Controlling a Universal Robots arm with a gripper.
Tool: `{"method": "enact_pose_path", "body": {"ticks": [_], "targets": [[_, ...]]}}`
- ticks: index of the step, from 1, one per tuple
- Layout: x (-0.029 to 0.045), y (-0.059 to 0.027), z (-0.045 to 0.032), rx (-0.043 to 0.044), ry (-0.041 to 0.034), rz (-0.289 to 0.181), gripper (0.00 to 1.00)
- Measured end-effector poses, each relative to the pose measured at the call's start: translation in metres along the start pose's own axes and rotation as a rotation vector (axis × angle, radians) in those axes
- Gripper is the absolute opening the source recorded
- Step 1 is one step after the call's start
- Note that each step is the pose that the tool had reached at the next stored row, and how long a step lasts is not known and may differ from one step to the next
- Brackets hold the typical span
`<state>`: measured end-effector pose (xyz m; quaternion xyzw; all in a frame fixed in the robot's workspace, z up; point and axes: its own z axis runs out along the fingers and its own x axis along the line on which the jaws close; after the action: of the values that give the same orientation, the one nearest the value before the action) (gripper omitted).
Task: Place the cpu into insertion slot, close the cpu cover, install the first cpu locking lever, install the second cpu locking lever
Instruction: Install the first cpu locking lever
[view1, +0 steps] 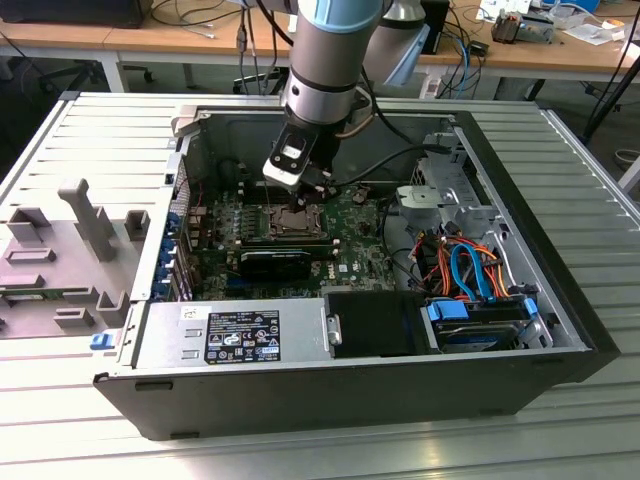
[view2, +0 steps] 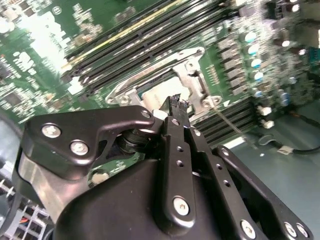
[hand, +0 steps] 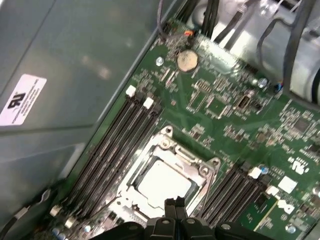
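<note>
The cpu (hand: 164, 182) lies flat in the insertion slot (view1: 296, 222) on the green board, its silver-grey top showing. The cpu cover (hand: 192, 159), a silvery frame, lies down around it. My gripper (hand: 174, 204) hangs just over the socket's edge with its two black fingertips pressed together and nothing between them. In the second wrist view the gripper (view2: 178, 102) hides part of the cover (view2: 192, 80). A thin metal lever rod (view2: 231, 126) runs out from the socket's corner. In the exterior view the gripper (view1: 305, 188) stands right above the socket.
Long black memory slots (hand: 117, 142) flank the socket on both sides. A coin battery (hand: 186, 60) sits further along the board. The grey case wall (hand: 75, 75) rises close by. A power supply (view1: 230, 335) and a drive bay with cables (view1: 470, 275) fill the case's near side.
</note>
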<state>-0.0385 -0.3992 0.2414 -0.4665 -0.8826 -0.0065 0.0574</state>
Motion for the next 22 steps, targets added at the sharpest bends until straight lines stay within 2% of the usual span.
{"method": "enact_pose_path", "body": {"ticks": [1, 2, 3, 4, 13, 22], "targets": [[0.0000, 0.0000, 0.0001, -0.0145, -0.0098, -0.001, 0.11], [0.0001, -0.0001, 0.0001, -0.0254, -0.0174, -0.002, 0.11], [0.0001, -0.0002, 0.0003, -0.0447, -0.0306, -0.003, 0.11], [0.0001, -0.0001, 0.0004, -0.0477, -0.0324, -0.004, 0.11], [0.0001, -0.0002, 0.0002, -0.0468, -0.0335, -0.020, 0.11], [0.0001, -0.0002, 0.0002, -0.0398, -0.0348, -0.097, 0.11]]}}
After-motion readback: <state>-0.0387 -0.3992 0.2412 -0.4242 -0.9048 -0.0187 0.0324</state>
